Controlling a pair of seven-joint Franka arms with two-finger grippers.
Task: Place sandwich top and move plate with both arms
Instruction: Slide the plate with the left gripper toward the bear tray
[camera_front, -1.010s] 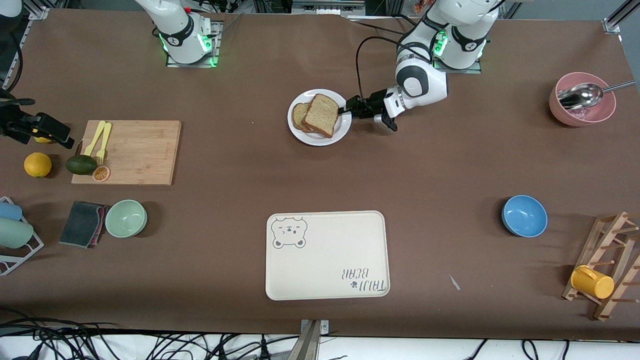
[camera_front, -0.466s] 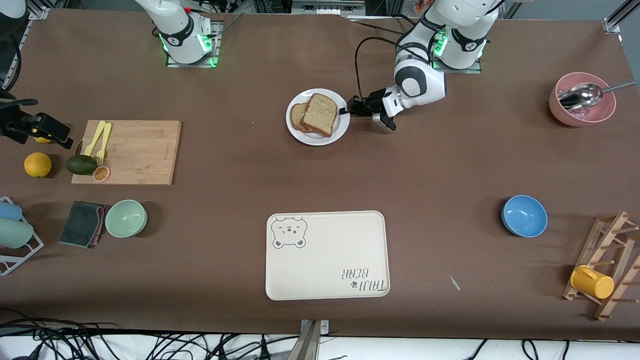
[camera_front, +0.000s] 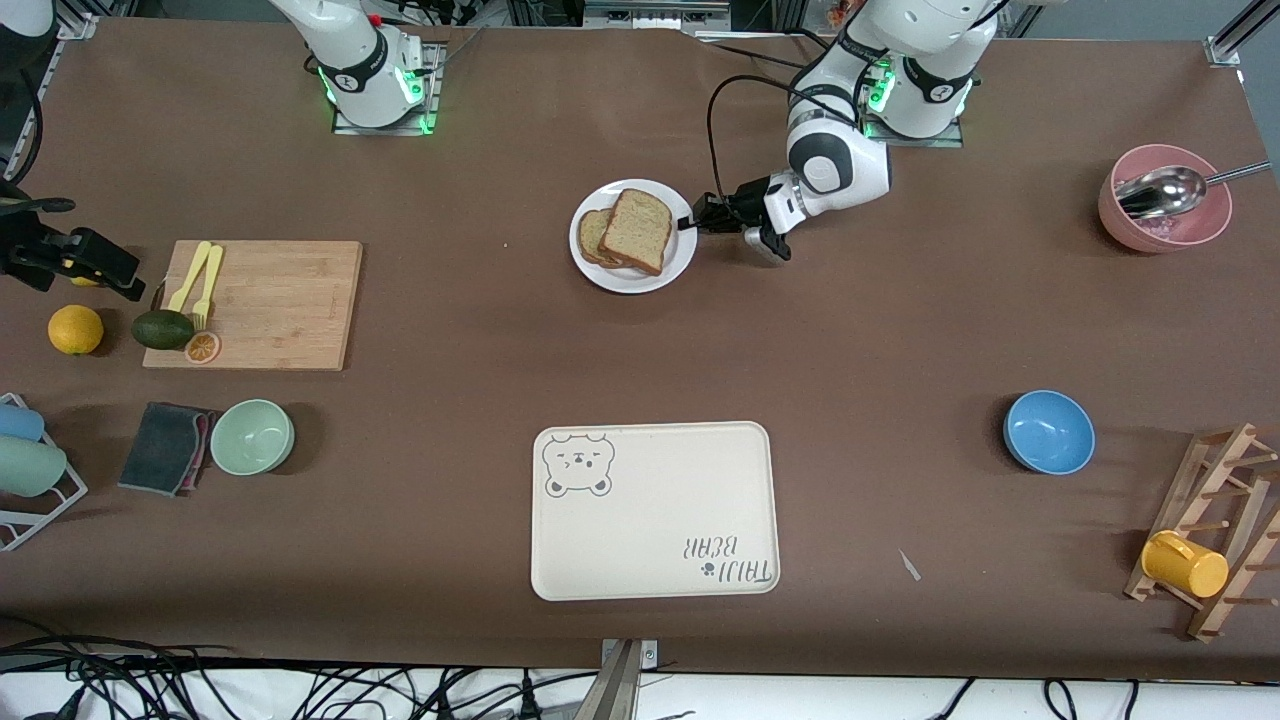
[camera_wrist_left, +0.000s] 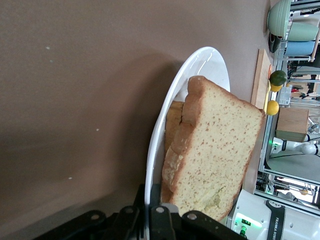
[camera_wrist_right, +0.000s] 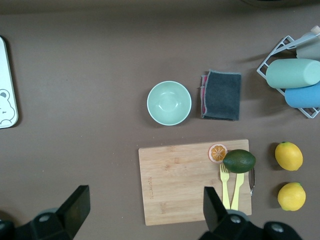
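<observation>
The white plate (camera_front: 625, 283) sits on the table between the two bases. On it the sandwich top (camera_front: 637, 230), a speckled tan slice, lies askew over another bread slice (camera_front: 595, 237). My left gripper (camera_front: 690, 222) is low at the plate's edge toward the left arm's end, shut on the rim. In the left wrist view the plate (camera_wrist_left: 165, 115) rim runs between the pinched fingers of the left gripper (camera_wrist_left: 152, 200), with the sandwich top (camera_wrist_left: 220, 150) just inside them. My right gripper (camera_wrist_right: 145, 205) hangs open and empty, high over the wooden cutting board (camera_wrist_right: 180, 180).
A cream bear-print tray (camera_front: 655, 510) lies nearer the front camera than the plate. A blue bowl (camera_front: 1049, 431), pink bowl with spoon (camera_front: 1165, 200) and rack with a yellow cup (camera_front: 1185, 563) are toward the left arm's end. The green bowl (camera_front: 252, 437) and cutting board (camera_front: 270, 300) are toward the right arm's end.
The left gripper's fingers have closed onto the plate's rim, and the plate has slid slightly toward the right arm's end. The right gripper has barely moved.
</observation>
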